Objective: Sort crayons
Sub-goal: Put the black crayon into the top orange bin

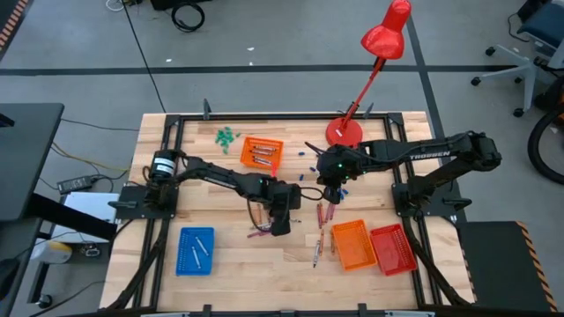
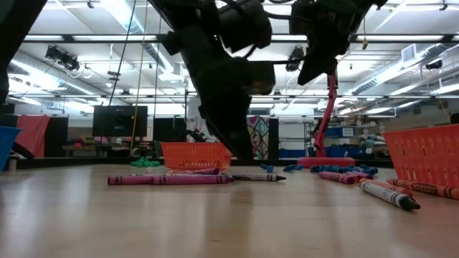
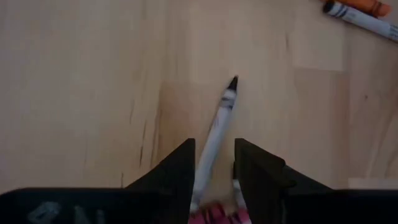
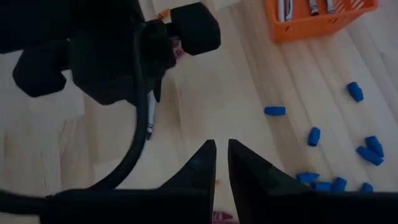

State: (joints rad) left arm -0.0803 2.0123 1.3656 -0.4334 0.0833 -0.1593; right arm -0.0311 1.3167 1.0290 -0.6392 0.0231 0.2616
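Left gripper (image 3: 211, 168) is low over the middle of the table (image 1: 229, 264), its fingers part open above a grey-white crayon (image 3: 217, 124). The crayon runs out forward between the fingers, dark tip pointing away from the wrist. In the low view magenta crayons (image 2: 168, 179) lie flat on the table just in front of this gripper, with a dark-tipped one (image 2: 258, 177) beside them.

Right gripper (image 4: 221, 163) hangs above the table just beyond the left one, fingers nearly together with only a thin slit between them and nothing seen in it. Red and purple crayons (image 1: 324, 216) lie scattered just below it in the high view, reaching toward an orange tray (image 1: 352, 245) and a red tray (image 1: 394, 249) at the near right edge.

A blue tray (image 1: 195, 250) at the near left holds a few pale crayons. Farther back, an orange tray with crayons (image 1: 261, 155) sits left of centre, with blue pieces (image 4: 367, 149) strewn beside it and green pieces (image 1: 227, 136) behind. A red lamp (image 1: 370, 66) stands at the far edge.
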